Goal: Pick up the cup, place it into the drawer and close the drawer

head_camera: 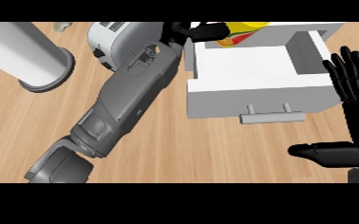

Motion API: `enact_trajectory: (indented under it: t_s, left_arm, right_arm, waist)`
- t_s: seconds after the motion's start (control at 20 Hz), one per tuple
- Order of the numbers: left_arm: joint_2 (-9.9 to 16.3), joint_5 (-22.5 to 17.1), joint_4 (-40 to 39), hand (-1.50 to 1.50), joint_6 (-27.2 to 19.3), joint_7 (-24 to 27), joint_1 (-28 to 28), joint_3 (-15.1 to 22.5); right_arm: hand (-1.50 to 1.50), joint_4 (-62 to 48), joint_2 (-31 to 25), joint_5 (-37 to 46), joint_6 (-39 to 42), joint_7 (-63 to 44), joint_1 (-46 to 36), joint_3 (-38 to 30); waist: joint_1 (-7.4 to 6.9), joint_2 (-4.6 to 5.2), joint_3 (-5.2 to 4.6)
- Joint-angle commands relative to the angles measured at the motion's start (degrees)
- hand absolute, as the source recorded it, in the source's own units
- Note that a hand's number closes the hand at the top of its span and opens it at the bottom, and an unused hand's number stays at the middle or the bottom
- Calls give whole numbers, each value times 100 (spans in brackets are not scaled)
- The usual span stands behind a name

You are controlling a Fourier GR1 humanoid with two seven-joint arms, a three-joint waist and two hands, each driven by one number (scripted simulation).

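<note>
Cup (245, 32) in left robot hand (200, 30)

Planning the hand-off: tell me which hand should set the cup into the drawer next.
Left. The left hand already curls round the yellow cup at the open drawer's far edge. The right hand rests open, fingers up, at the view's right edge and holds nothing.

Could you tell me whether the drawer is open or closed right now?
Open: the drawer is pulled out, its white inside showing behind the handle.
</note>
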State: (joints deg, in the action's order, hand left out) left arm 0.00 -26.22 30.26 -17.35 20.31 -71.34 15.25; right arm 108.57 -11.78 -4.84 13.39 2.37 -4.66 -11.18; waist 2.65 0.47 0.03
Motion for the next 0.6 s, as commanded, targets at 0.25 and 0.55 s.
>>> enact_trajectory:
  t_s: [0.25, 0.55]
  left_arm:
    - [0, -362, -503, 150, -608, -383, -205, 1307]
    - [0, -559, -530, -150, -655, -681, -161, 1915]
  right_arm:
    - [-150, -335, 38, 150, -8, 175, -239, 85]
    - [-150, -148, 48, 88, -27, -68, -308, 131]
  waist:
    - [157, 39, 7]
    - [191, 36, 3]
